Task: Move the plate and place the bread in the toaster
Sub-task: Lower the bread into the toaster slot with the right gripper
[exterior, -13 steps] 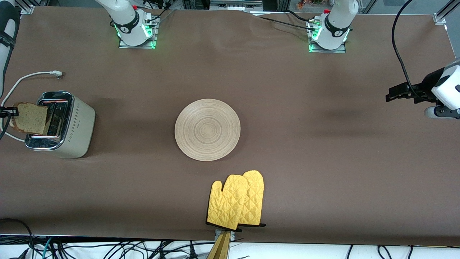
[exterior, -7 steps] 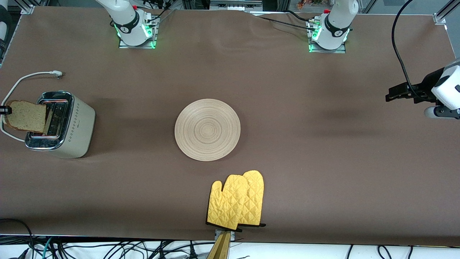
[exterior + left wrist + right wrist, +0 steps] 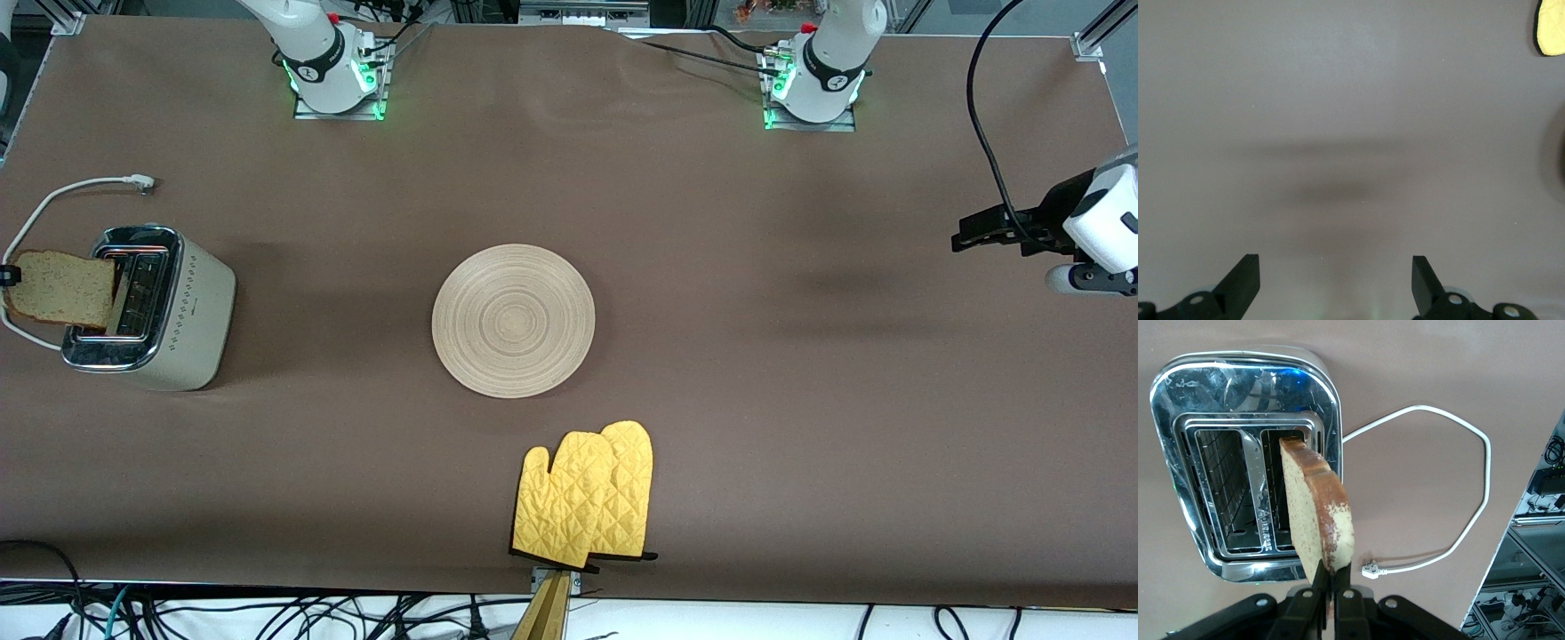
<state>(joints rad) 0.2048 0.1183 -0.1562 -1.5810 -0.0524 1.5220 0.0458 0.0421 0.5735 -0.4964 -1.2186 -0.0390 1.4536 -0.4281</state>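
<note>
The bread [image 3: 60, 288] hangs upright and a little tilted above the toaster [image 3: 151, 307], over the edge toward the right arm's end of the table. My right gripper [image 3: 7, 276] is shut on the slice's crust. In the right wrist view the bread [image 3: 1317, 513] sticks out from the gripper [image 3: 1333, 577] toward the toaster [image 3: 1245, 453], its tip over the slot nearer the cord. Both slots look empty. The plate [image 3: 513, 320] lies bare at mid-table. My left gripper [image 3: 965, 238] waits open over the left arm's end of the table, with nothing between its fingertips [image 3: 1336, 280].
Yellow oven mitts [image 3: 587, 502] lie near the table's front edge, nearer the camera than the plate; a corner of one mitt [image 3: 1551, 27] shows in the left wrist view. The toaster's white cord [image 3: 80, 187] loops on the table, its plug [image 3: 1371, 571] loose.
The right gripper has carried the bread slightly outward, toward the right arm's end of the table, and the slice hangs more level. The left arm has barely moved.
</note>
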